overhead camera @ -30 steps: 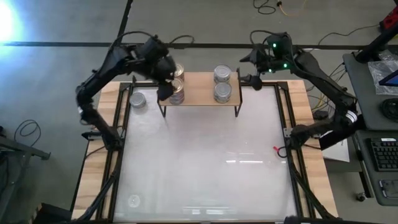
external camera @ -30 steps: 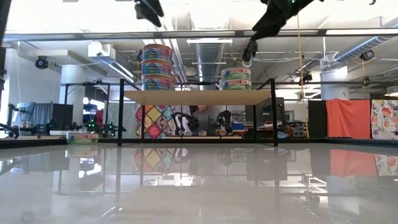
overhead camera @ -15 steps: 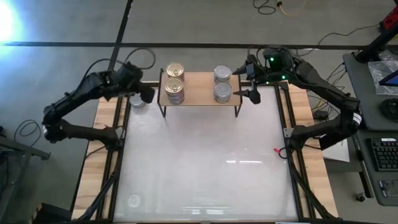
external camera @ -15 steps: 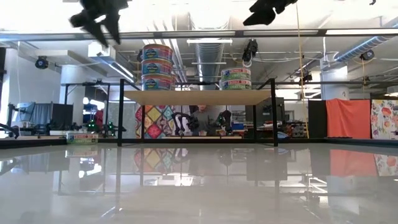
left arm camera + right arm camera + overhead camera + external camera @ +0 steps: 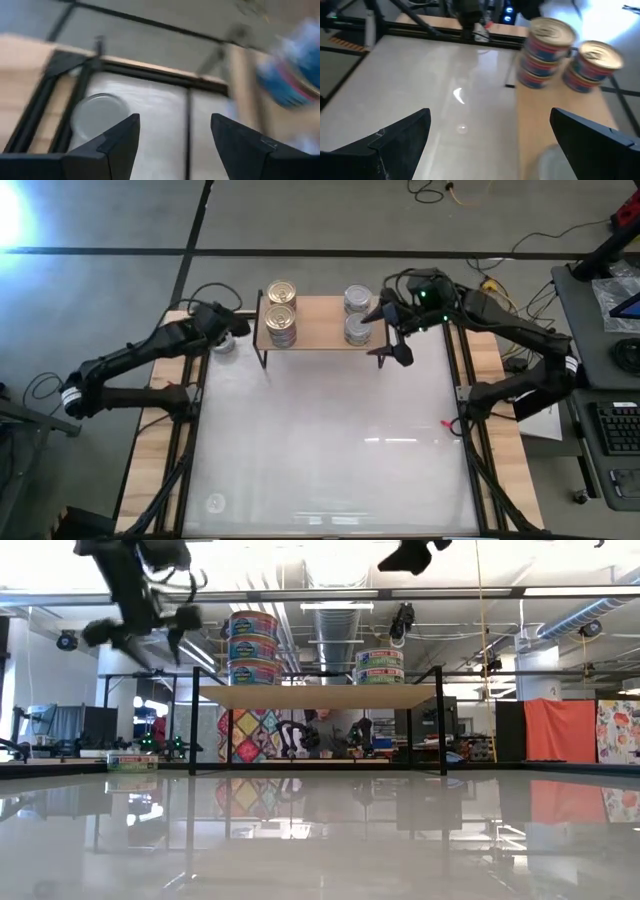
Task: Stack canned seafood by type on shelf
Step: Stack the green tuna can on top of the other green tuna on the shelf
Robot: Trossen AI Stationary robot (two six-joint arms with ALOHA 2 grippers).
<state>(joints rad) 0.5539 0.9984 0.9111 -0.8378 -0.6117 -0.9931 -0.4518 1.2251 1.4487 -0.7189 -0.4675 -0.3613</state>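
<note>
Hovering with jaws parted and empty, the left gripper (image 5: 222, 328) sits above a lone silver-lidded tin (image 5: 222, 343) on the surface (image 5: 320, 450) beside the shelf (image 5: 320, 325). The right gripper (image 5: 392, 330), jaws wide and empty, hangs at the shelf's other end near two silver tins (image 5: 357, 328). Gold-lidded tins (image 5: 281, 308) stand stacked opposite. Label writing cannot be read.

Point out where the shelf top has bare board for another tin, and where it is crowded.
The shelf has a bare strip of board down its middle, between the gold-lidded tins at its left end and the silver-lidded tins at its right end. The right end is crowded: the right gripper, open, hangs beside those tins. One silver tin lies off the shelf, under the left gripper.
</note>
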